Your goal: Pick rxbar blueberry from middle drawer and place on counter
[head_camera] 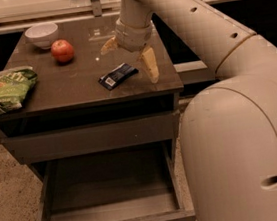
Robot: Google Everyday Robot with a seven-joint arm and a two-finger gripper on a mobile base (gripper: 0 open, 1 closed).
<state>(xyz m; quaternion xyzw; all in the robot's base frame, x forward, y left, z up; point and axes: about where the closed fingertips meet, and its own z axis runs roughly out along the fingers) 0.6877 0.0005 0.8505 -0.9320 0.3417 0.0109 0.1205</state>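
One gripper, at the end of a cream arm reaching in from the right. Its two tan fingers are spread wide and hold nothing, and it hangs just above the counter.

One rxbar blueberry in a dark wrapper, with its white patch toward the near-left end. It lies flat on the counter, below the spread fingers and just beside the nearer one. It does not touch that fingertip.

One red apple, on the counter toward the back left, well apart from the bar.

One white bowl, upright at the back left corner, near the apple.

One green chip bag, crinkled and overhanging the counter's left edge.

One grey drawer front, shut, directly under the counter.

One middle drawer, below that front and pulled fully out toward the viewer, with its low side walls and floor showing.

One speckled floor beneath the cabinet.
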